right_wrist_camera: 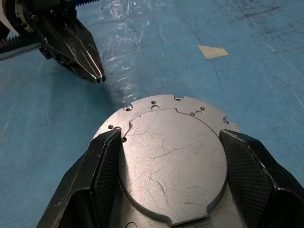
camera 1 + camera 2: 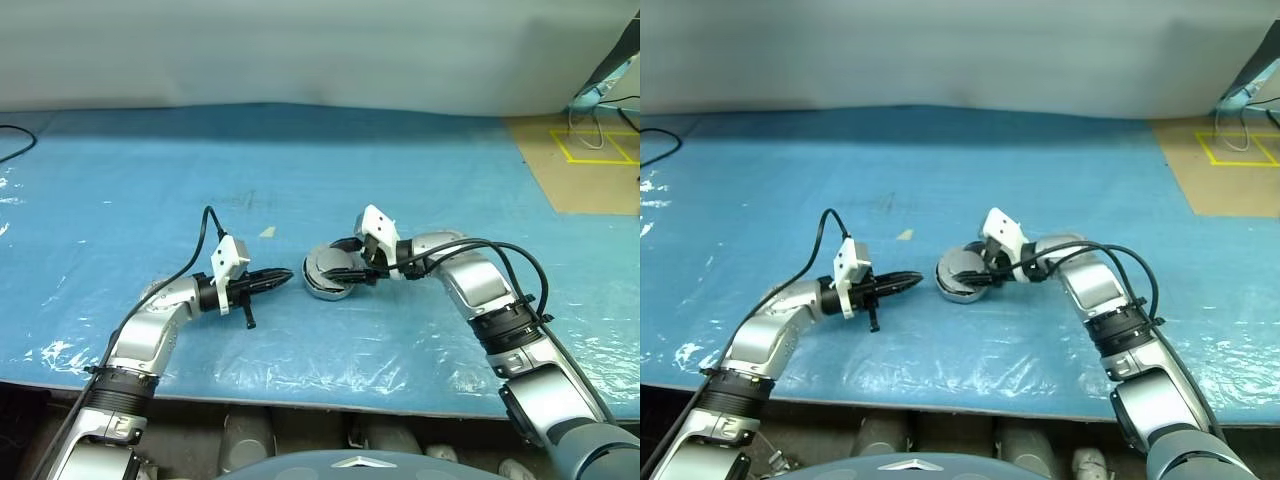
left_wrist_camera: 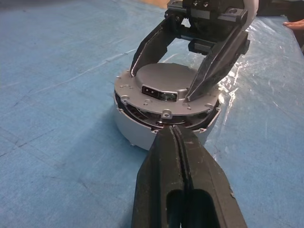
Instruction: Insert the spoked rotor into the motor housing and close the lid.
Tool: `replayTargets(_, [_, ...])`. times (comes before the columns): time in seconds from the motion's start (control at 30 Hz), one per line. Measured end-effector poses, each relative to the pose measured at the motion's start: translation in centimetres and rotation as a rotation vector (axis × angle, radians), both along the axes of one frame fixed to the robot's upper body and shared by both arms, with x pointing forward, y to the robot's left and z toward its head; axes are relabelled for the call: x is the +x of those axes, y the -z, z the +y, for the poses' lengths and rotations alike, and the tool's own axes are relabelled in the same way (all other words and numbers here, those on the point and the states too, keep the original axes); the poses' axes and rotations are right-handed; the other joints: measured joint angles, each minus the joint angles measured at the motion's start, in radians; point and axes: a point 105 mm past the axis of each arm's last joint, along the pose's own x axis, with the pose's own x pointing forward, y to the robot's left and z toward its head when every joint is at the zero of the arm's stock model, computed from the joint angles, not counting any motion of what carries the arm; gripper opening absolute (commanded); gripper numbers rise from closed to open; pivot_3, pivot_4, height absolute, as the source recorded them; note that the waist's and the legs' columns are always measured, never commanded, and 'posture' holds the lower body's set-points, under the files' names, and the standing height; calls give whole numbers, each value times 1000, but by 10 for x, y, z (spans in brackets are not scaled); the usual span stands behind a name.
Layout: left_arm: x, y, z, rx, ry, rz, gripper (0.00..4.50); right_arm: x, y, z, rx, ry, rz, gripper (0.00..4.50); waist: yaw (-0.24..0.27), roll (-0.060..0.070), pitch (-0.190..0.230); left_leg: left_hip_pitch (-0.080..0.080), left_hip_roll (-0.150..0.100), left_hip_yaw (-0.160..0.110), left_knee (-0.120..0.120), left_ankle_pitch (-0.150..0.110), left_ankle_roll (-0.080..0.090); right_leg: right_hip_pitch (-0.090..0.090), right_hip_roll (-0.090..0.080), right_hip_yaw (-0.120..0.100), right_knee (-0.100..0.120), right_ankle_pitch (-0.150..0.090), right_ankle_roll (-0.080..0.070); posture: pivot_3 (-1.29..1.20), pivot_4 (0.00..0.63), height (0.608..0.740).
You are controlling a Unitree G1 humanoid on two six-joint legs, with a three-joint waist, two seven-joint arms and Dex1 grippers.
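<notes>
- While the right gripper point(image 3: 205, 76) straddles the lid point(image 1: 171, 161), its black fingers point(image 1: 102, 166) stand spread at either edge of the raised round boss, clamped on it and holding the lid.
- Lid lies tilted on the motor housing point(image 3: 142, 135), a dark gap showing at the near rim; closing step in hand, rotor judged already inside.
- Next: push the lid flat.
- Left gripper point(image 2: 280, 277) pinched shut, empty, just beside the housing.
- Lid: scratched matte metal, notched rim; blue sheet point(image 2: 400, 170) wrinkled, glossy.
</notes>
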Motion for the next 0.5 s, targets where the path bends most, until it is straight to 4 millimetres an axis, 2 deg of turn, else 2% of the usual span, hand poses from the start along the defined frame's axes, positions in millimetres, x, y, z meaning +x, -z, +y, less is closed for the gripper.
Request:
replayTargets(0.17, [2,5,2,7,-12,12,0,1,-6,6,46,20,59,2934,-1,0,0,0,0,0,2,0,0,-1,0,0,1,0,0,0,150,740])
replayTargets(0.3, [3,8,1,7,-19,16,0,3,-13,15,40,10,33,2934,1,0,0,-1,0,0,2,0,0,-2,0,0,1,0,0,0,150,740])
replayTargets(0.5, [4,8,-1,2,-25,9,0,4,-12,24,12,-2,32,2934,2,0,0,-2,0,0,2,0,0,-3,0,0,1,0,0,0,150,740])
